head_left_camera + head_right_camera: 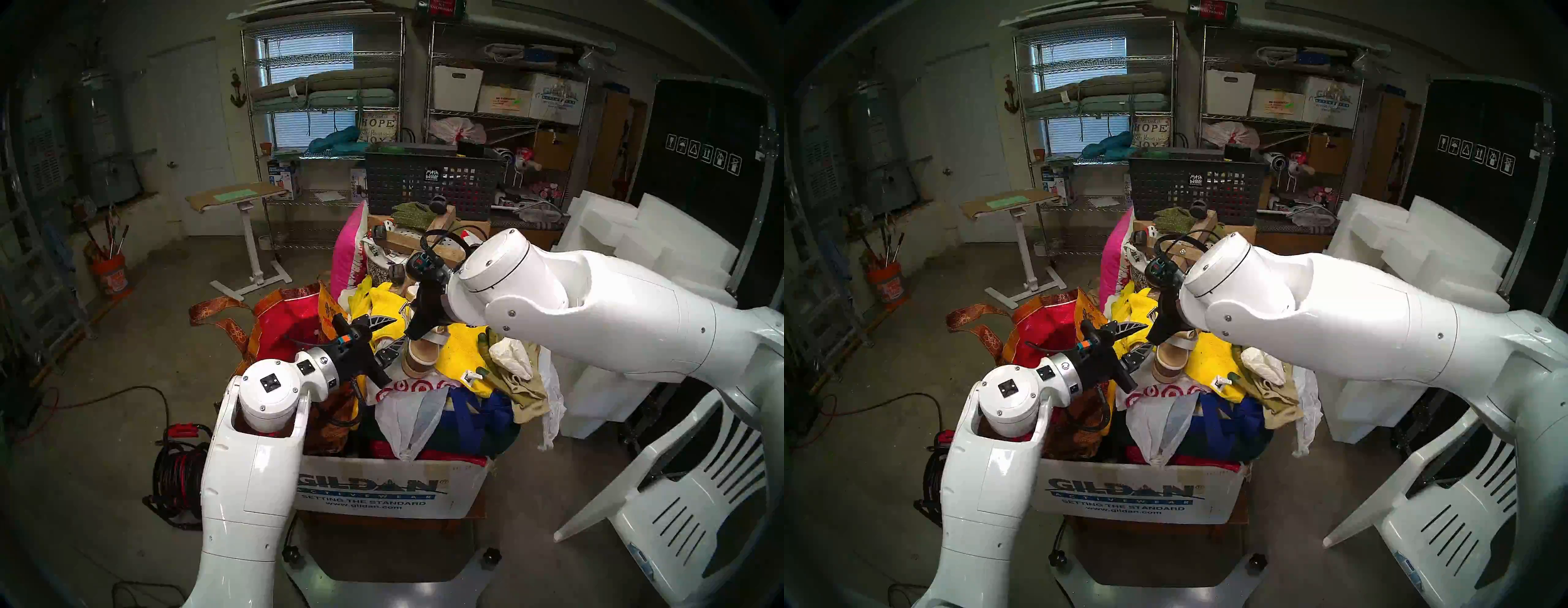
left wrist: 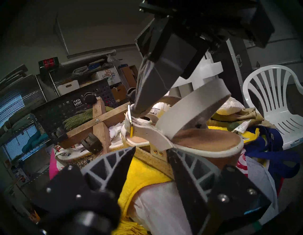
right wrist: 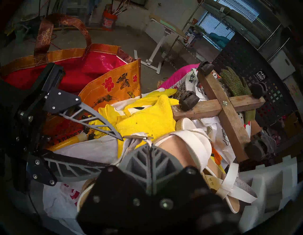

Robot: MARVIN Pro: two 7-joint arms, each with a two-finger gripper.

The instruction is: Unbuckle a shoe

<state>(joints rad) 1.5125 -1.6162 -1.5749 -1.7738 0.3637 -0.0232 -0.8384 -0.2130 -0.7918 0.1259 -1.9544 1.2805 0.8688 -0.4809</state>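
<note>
Clearly the job is under way but not finished: the shoe (image 2: 193,139), a white-strapped platform sandal with a tan footbed and woven sole, lies on a yellow towel (image 1: 462,348) atop a heap of clothes and bags in a cardboard box (image 1: 382,488), and its thin ankle strap (image 2: 144,129) is still threaded through the gold buckle (image 2: 130,117). The right gripper (image 2: 137,110) has its jaws pressed together, pinching the strap right at the buckle, as both wrist views suggest. The left gripper (image 2: 150,152) hovers beside the sandal's sole with its jaws spread and holding nothing. What remains, I judge, is pulling the strap end back to free the prong and then drawing it out of the frame. Readable writing: the box says "GILDAN ACTIVEWEAR, SETTING THE STANDARD, www.gildan.com"; a black crate (image 1: 428,182) behind the heap is labelled "Mesh basket"; a sign on the shelves reads "HOPE"; and a dark box up top says "SNOWMAN".
</note>
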